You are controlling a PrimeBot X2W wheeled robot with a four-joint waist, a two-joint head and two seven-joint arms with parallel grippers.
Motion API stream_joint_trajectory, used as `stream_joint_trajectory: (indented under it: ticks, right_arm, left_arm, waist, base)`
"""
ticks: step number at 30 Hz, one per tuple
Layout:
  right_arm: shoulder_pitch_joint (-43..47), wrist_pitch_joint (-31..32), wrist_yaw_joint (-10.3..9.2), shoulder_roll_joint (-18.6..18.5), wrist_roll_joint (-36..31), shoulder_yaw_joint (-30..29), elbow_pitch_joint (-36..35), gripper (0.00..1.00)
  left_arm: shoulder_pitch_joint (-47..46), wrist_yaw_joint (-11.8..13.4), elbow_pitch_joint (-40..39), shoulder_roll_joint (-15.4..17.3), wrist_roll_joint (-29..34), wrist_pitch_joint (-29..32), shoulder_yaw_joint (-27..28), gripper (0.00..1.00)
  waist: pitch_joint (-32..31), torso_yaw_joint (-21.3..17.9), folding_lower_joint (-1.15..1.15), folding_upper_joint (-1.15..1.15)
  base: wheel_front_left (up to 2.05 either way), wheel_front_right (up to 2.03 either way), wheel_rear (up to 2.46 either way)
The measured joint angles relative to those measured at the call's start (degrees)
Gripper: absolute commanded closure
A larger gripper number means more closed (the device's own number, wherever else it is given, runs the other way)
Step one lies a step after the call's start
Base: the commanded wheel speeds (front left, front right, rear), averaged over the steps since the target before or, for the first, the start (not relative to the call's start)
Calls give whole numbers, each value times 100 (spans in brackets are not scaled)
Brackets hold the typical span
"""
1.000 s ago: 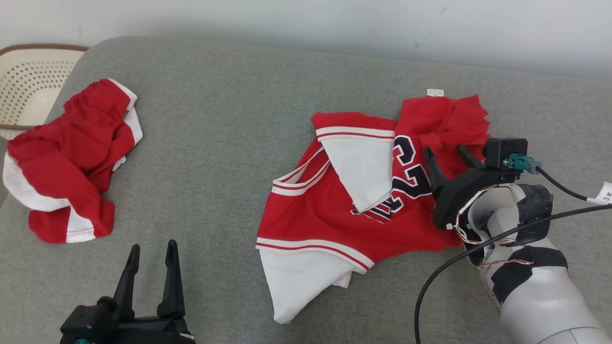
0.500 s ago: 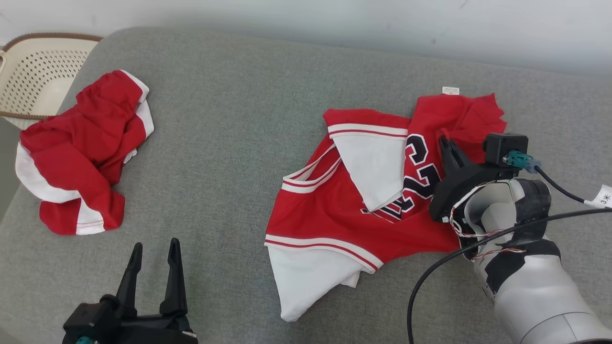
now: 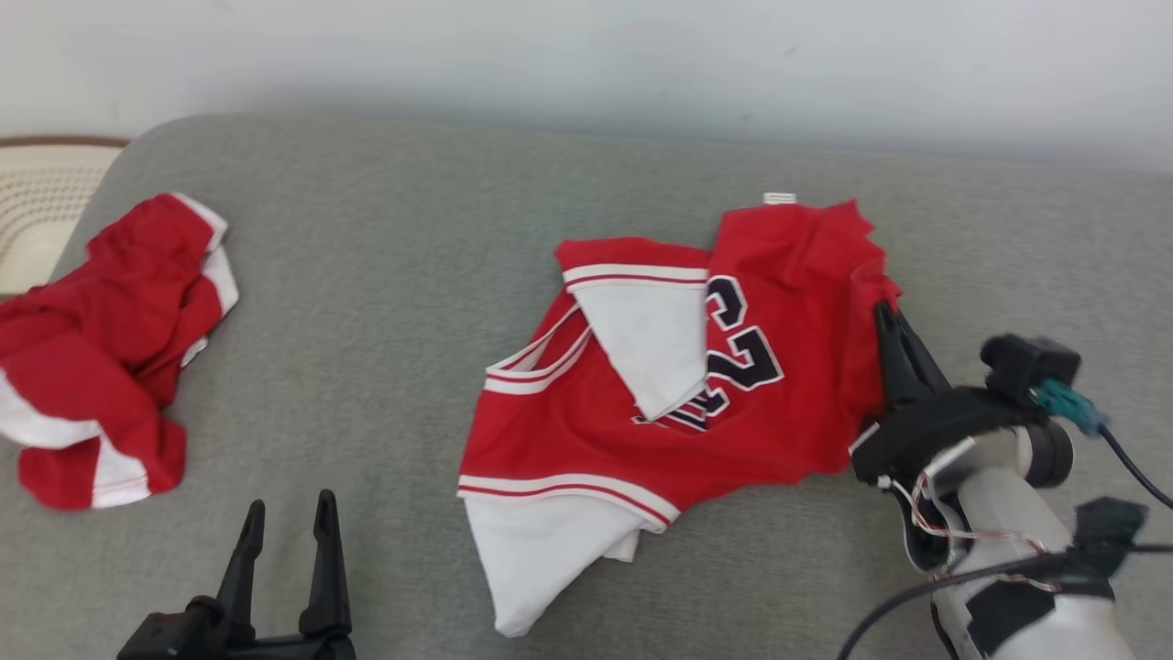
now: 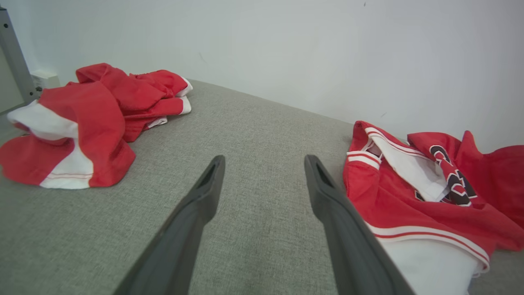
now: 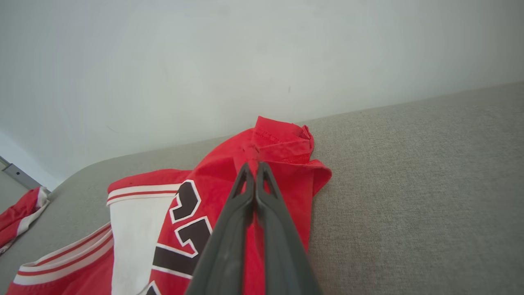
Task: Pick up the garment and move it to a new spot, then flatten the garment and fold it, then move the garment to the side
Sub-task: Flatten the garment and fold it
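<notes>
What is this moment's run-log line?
step: pick up | right gripper: shut on garment edge | left gripper: open, empty | garment: crumpled on grey cushion

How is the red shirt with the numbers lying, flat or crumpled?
Crumpled. The jersey lies bunched on the grey cushion, a white panel flopped over its numerals, and the right end effector pinches one red edge.

Light is bright, even and diffuse in all views. A soft shadow band lies on the wall (image 3: 586,92) above the cushion (image 3: 367,275). Shadows beneath the garment (image 3: 788,403) are faint and soft-edged. In the head view, motion blur smears the arm behind the right gripper (image 3: 882,310). In the right wrist view, the fingers (image 5: 229,246) are soft near the lens, and the cushion edge bows.
</notes>
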Motion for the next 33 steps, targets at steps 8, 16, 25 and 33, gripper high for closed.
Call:
stream_joint_trajectory:
  ticks: [8, 16, 25, 33]
  right_arm:
    - [1483, 606, 0, 246, 390, -827, -1963, 100]
    - [2975, 1395, 0, 810, 524, -1853, -3312, 100]
    - [3164, 1563, 0, 831, -27, -2081, -2982, 0]
    - [3045, 1040, 0, 831, -1106, -2172, -3336, 0]
  left_arm:
    - [85, -1, -13, 1, 25, 0, 71, 0]
    - [86, -15, -4, 1, 15, 0, 91, 0]
    - [77, -51, 44, 0, 22, 0, 86, 0]
    - [119, -58, 16, 0, 43, 0, 200, 0]
  waist:
    - [-142, -494, 0, 0]
    - [-190, -740, 0, 0]
    - [-245, -702, 0, 0]
    - [-352, -605, 0, 1]
  base:
    - [0, 0, 0]
    - [0, 0, 0]
    - [0, 0, 0]
    - [0, 0, 0]
